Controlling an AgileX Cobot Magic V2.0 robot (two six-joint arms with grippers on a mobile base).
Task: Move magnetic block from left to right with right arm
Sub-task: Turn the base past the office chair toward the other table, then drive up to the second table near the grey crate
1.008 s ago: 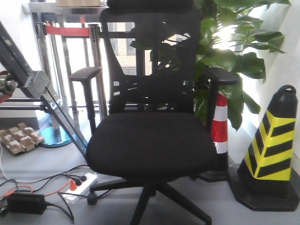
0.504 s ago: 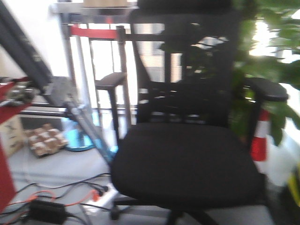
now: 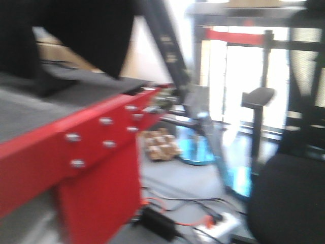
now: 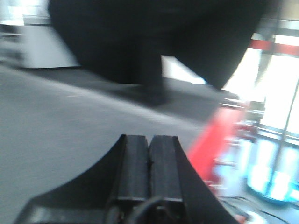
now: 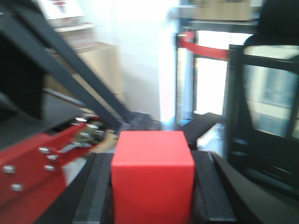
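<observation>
- My right pincer point(image 5: 152, 156) grips the magnetic block point(image 5: 153, 179), a plain red cube, with one black finger pressed against each side.
- The block fills the gap between the fingers.
- The red worktop rim point(image 5: 28, 172) appears blurred, to the block's left.
- My left pincer point(image 4: 150, 142) is closed and empty, fingers touching, over the grey worktop point(image 4: 56, 121).

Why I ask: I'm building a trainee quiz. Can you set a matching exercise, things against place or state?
Things: 1 red cube; 2 left gripper; 3 power strip; 4 table frame.
States: A jaws shut on nothing; B on the floor; C between the jaws of the right gripper; D studded with bolt heads.
Pairs: 1-C; 2-A; 3-B; 4-D.
</observation>
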